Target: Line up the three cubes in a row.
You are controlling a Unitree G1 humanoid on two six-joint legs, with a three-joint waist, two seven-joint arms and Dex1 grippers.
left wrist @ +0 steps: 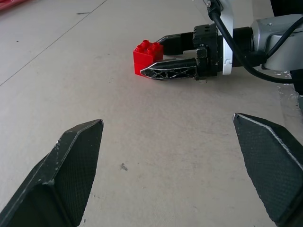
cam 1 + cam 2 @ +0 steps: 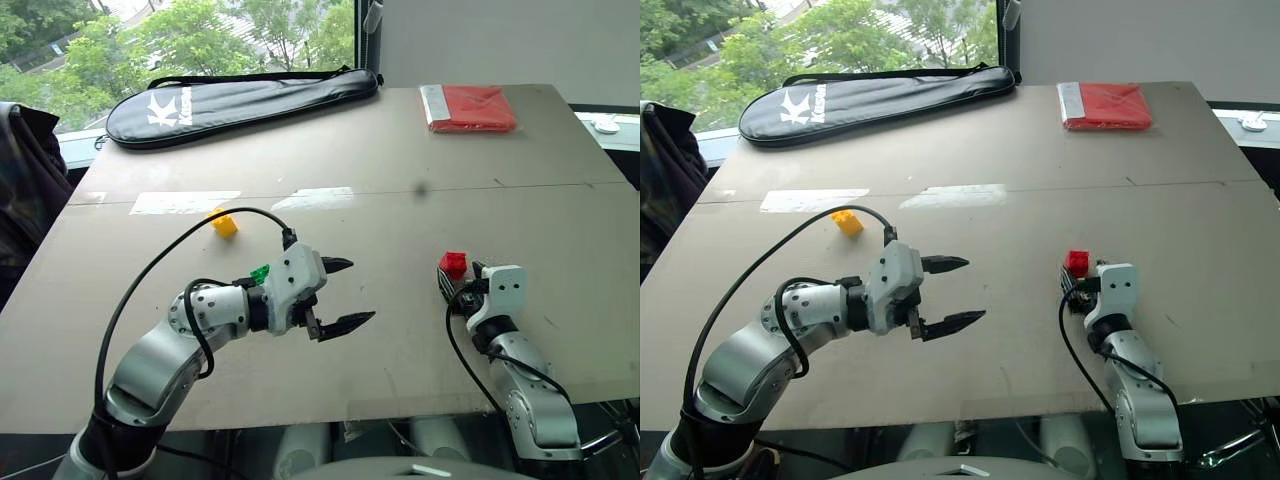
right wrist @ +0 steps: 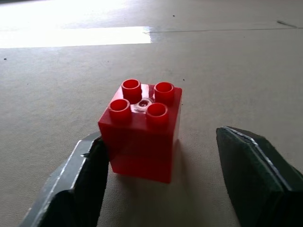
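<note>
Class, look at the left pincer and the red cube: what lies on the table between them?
Nothing: the left wrist view shows bare table from the open left pincer to the red cube.

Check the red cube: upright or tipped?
Upright. The red cube sits flat on the table, its four studs facing up, between the open fingers of the right gripper.
</note>
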